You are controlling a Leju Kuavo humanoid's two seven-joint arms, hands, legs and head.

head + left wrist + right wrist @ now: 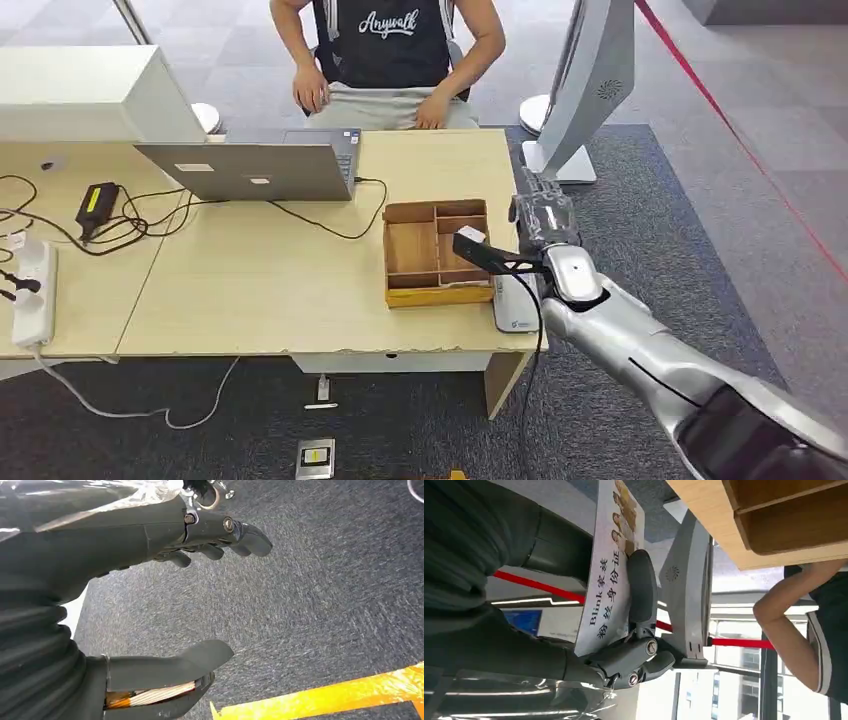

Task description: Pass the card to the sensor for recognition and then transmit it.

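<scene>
Our right hand [545, 222] pinches the card [611, 565] between thumb and fingers just beyond the worktop's [300, 290] right edge, the white sensor [515, 305] lying below and nearer us, while our left hand [200, 535] hangs spread over carpet.

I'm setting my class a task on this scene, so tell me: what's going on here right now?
A humanoid robot stands at the end of a desk. Its right hand holds a printed card, pinned under the thumb, near the desk's right edge, beside a wooden tray and above a small white reader. Its left hand hangs over the carpet, holding nothing. A person sits across the desk behind a laptop, hands resting on their lap.
</scene>
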